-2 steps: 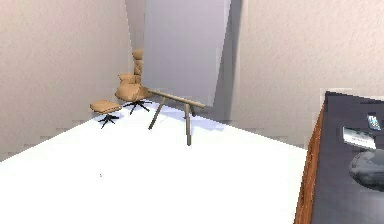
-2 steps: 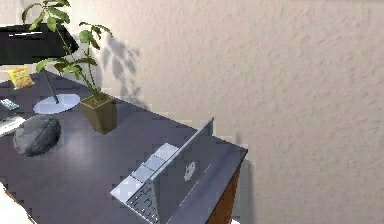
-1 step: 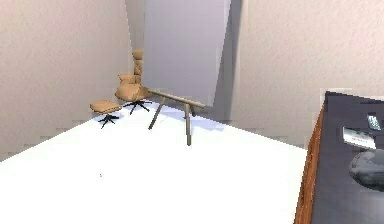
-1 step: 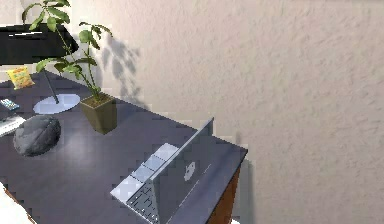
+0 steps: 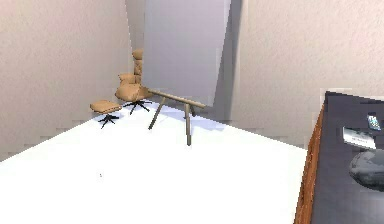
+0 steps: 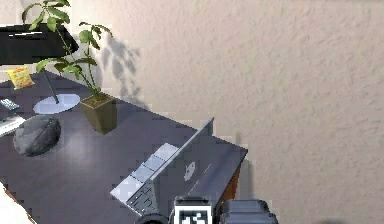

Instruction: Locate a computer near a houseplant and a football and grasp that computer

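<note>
Grey laptop (image 6: 172, 168): the task's thing. It lies opened on the bench (image 6: 100, 165), toward the end at the arm side view's right. The screen is raised and tilted back, and the keyboard faces the view's lower left.
Bench: dark top set along a beige wall (image 6: 300, 70). The forward view shows it at the right edge, with a brown side.
Plant (image 6: 98, 108): green leaves on thin stems in a square brown pot. It stands upright on the bench, near the wall, between the laptop and a dark lump (image 6: 37, 135).
Dark lump: grey and rounded, lying on the bench left of the pot and near it — the shape is too vague to name.
Monitor (image 6: 30, 45): black screen at the arm side view's upper left, on a pale round foot. A yellow note (image 6: 18, 77) sits below the screen.
Hand (image 6: 158, 216): dark body at the arm side view's bottom edge, just right of a white marker square (image 6: 192, 212), with the laptop right behind it. The fingers cannot be made out, so I cannot tell whether they are spread or pressed together, nor whether the hand holds anything.
Floor (image 5: 150, 175): white and bare in the forward view.
Board (image 5: 185, 50): large, pale grey, on slanting wooden legs, standing in the room's far corner.
Chair (image 5: 132, 85): tan lounge chair on a dark star foot, left of the board — a matching footstool (image 5: 105, 107) stands just beside it.
</note>
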Controlling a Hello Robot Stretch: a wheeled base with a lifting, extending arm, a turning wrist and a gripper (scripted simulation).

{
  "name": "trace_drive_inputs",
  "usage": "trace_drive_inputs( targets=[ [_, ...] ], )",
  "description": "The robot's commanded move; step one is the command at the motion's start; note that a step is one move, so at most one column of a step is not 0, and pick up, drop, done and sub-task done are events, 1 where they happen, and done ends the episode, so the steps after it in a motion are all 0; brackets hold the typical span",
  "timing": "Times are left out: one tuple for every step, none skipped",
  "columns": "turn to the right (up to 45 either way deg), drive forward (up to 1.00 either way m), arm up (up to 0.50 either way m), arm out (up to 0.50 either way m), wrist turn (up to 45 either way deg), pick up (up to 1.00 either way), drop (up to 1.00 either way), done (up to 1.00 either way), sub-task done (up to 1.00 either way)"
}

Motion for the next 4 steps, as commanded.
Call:
trace_drive_inputs(
  targets=[
    [0.0, 0.0, 0.0, 0.06, 0.0, 0.0, 0.0, 0.0, 0.0],
    [0.0, 0.0, 0.0, 0.0, 45.0, 0.0, 0.0, 0.0, 0.0],
    [0.0, 0.0, 0.0, 0.0, 45.0, 0.0, 0.0, 0.0, 0.0],
    [0.0, 0.0, 0.0, 0.0, 45.0, 0.0, 0.0, 0.0, 0.0]
  ],
)
